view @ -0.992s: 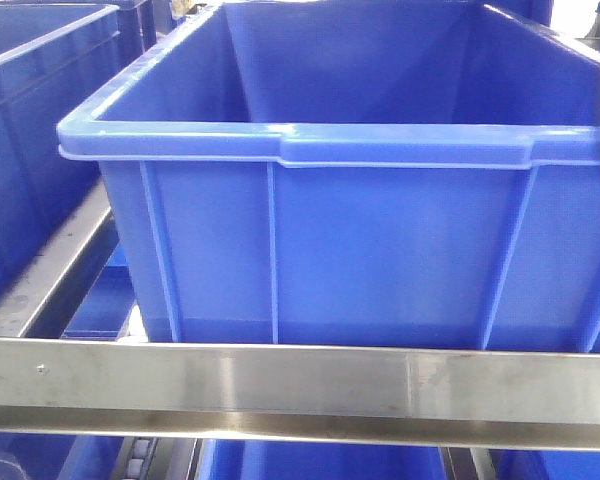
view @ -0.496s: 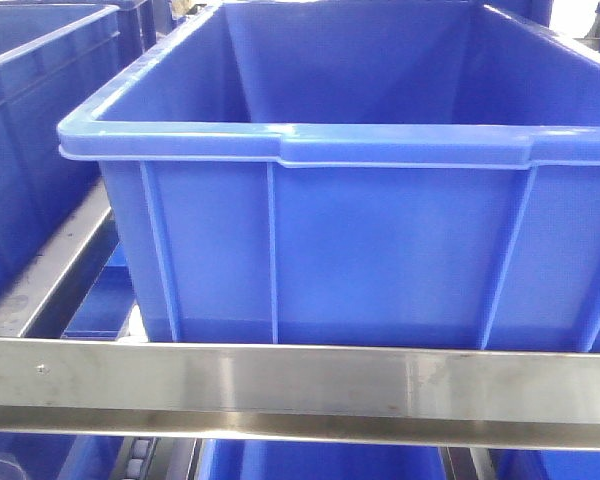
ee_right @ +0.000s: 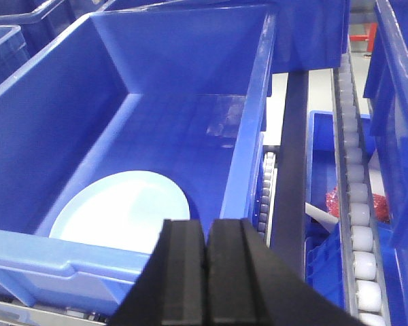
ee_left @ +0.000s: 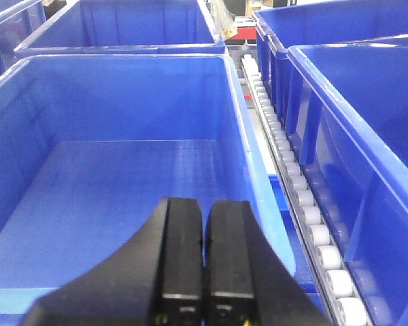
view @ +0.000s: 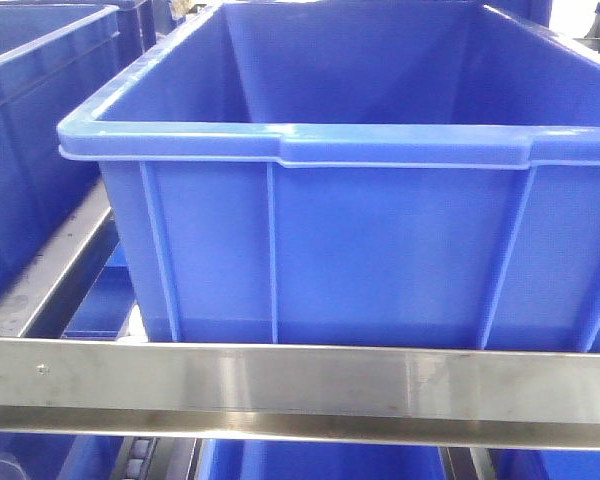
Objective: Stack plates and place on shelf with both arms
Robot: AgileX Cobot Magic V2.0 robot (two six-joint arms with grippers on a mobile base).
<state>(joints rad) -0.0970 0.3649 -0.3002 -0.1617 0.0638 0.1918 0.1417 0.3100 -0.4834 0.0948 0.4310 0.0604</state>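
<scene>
A pale bluish-white plate (ee_right: 126,212) lies flat on the floor of a blue crate (ee_right: 61,109), near its front wall; whether it is one plate or a stack I cannot tell. My right gripper (ee_right: 206,227) hovers above that crate's front right corner, fingers pressed together and holding nothing. In the left wrist view, my left gripper (ee_left: 204,207) is shut and empty over the near wall of another blue crate (ee_left: 88,197) with a bare floor. The shelf (view: 300,385) shows as a brushed steel front rail under a big blue crate (view: 380,230).
Roller tracks (ee_left: 292,176) (ee_right: 357,204) run between the crates. More blue crates (ee_left: 353,122) stand to the right and behind. A red item (ee_right: 336,202) lies on a lower tier. A further crate (view: 25,130) sits at the left.
</scene>
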